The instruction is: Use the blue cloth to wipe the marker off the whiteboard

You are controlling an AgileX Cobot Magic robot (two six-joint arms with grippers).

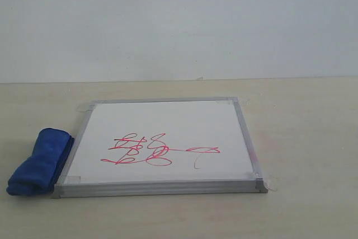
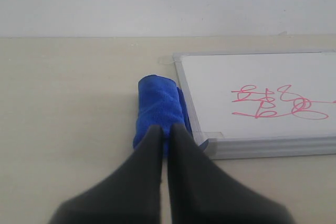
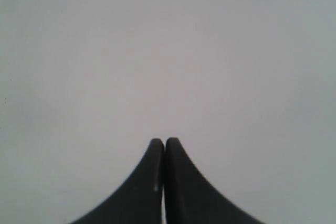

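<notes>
The whiteboard (image 1: pixel 168 118) lies flat on the beige table, silver-framed with tape tabs at its corners. The marker (image 1: pixel 154 150), a red-pink scribble, crosses its near half. The blue cloth (image 1: pixel 40 162) is a folded bundle lying against the board's left edge. In the left wrist view my left gripper (image 2: pixel 168 129) is shut and empty, short of the near end of the blue cloth (image 2: pixel 157 106), with the whiteboard (image 2: pixel 262 74) and marker (image 2: pixel 278 103) beside it. My right gripper (image 3: pixel 165 142) is shut and faces only a blank grey-white surface. Neither gripper shows in the exterior view.
A plain pale wall (image 1: pixel 179 26) rises behind the table's far edge. Bare tabletop (image 1: pixel 307 138) extends right of the board and in front of it.
</notes>
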